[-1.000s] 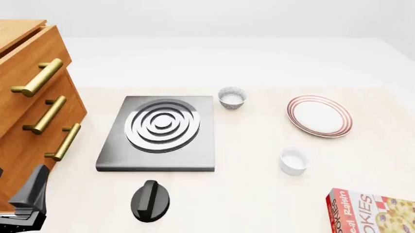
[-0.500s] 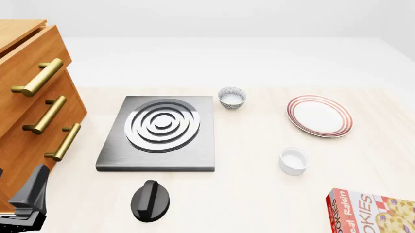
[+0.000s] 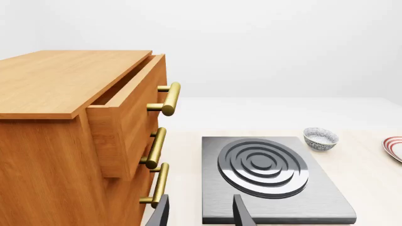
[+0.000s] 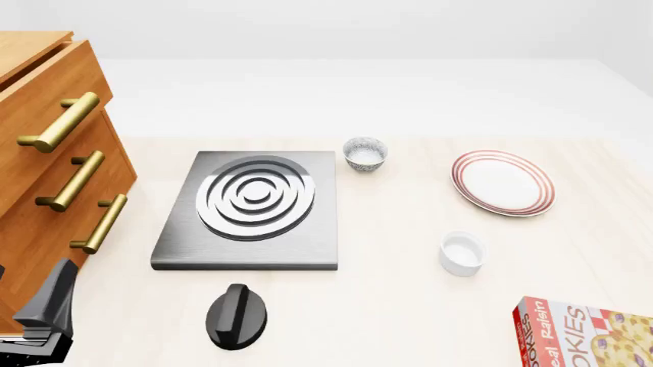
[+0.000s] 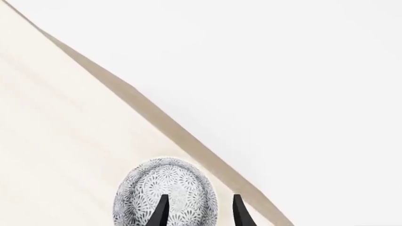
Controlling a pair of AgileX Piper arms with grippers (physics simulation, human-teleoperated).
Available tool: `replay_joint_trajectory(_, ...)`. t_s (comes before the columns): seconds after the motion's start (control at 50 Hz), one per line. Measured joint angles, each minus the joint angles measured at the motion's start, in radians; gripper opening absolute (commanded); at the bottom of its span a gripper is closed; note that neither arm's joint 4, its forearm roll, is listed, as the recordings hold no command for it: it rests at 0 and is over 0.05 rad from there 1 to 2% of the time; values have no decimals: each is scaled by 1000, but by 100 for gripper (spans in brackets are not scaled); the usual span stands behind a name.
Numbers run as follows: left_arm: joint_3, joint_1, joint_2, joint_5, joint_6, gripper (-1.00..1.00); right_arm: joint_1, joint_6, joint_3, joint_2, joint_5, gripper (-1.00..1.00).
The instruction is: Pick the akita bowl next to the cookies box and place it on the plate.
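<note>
In the right wrist view an akita bowl (image 5: 164, 195) with a fine grey-and-white pattern sits close to the table's edge. My right gripper (image 5: 199, 213) is open just above it, one finger over the bowl and the other past its side. Neither this bowl nor the right gripper shows in the front view. The cookies box (image 4: 586, 334) lies at the near right corner. The plate (image 4: 503, 182) is at the far right with nothing on it. My left gripper (image 4: 43, 317) (image 3: 199, 214) hangs open and holds nothing at the near left, by the cabinet.
A second patterned bowl (image 4: 365, 154) stands by the stove plate's back right corner, far from the box. A plain white cup (image 4: 462, 253) sits between plate and box. A black knob (image 4: 237, 315) lies near the front. A wooden cabinet (image 4: 51, 168) with brass handles fills the left.
</note>
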Motion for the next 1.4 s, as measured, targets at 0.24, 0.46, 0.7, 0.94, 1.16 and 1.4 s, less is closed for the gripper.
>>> replay_joint_trajectory(0.24, 0, 0, 0, 0, 0, 100, 5, 1, 3, 16, -8, -100)
replay_joint_trajectory(0.46, 0, 0, 0, 0, 0, 100, 8, 10, 1, -8, -12, -100)
replay_joint_trajectory(0.7, 0, 0, 0, 0, 0, 100, 21, 24, 25, -76, 10, -100)
replay_joint_trajectory(0.94, 0, 0, 0, 0, 0, 100, 30, 47, 31, -184, 72, -100)
replay_joint_trajectory(1.16, 0, 0, 0, 0, 0, 100, 31, 58, 1, -280, 157, -100)
replay_joint_trajectory(1.4, 0, 0, 0, 0, 0, 100, 46, 60, -42, -363, 247, -100)
